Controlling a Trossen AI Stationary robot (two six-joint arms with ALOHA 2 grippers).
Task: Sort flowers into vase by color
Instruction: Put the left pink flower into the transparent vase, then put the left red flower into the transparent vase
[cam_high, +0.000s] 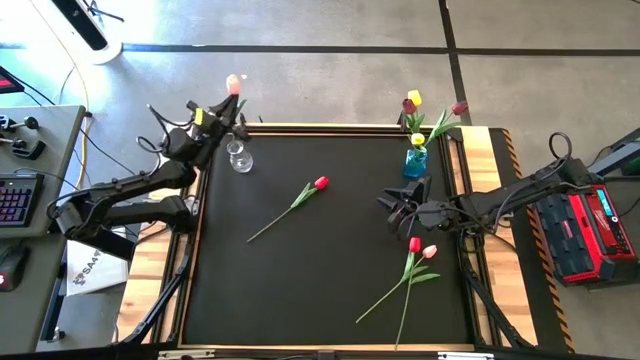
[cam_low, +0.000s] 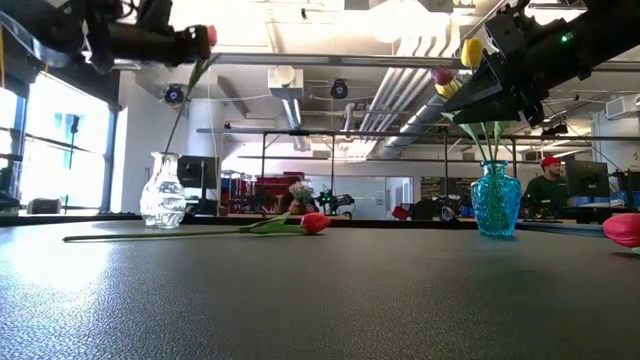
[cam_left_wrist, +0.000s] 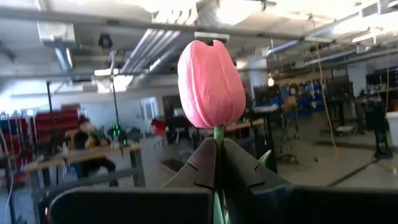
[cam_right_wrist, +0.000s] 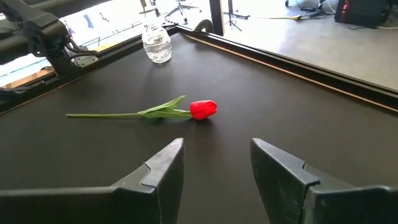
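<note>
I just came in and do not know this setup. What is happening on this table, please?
Two robot arms are sorting artificial tulips into vases. The left gripper is shut on the stem of a pink tulip, near the clear glass vase. The right gripper is open and empty above the black mat, facing a red tulip lying there. The blue glass vase already holds some tulips. Two more tulips lie near the right arm.

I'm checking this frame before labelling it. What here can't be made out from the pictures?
- Pink tulip: its stem is hidden below the shut left gripper in the left wrist view.
- Clear vase: too small in the high view to tell whether that stem's end is inside it.
- Blue vase: the right arm covers part of its flowers in the low view.
- Pink tulip head at the right edge: cut off in the low view.
</note>
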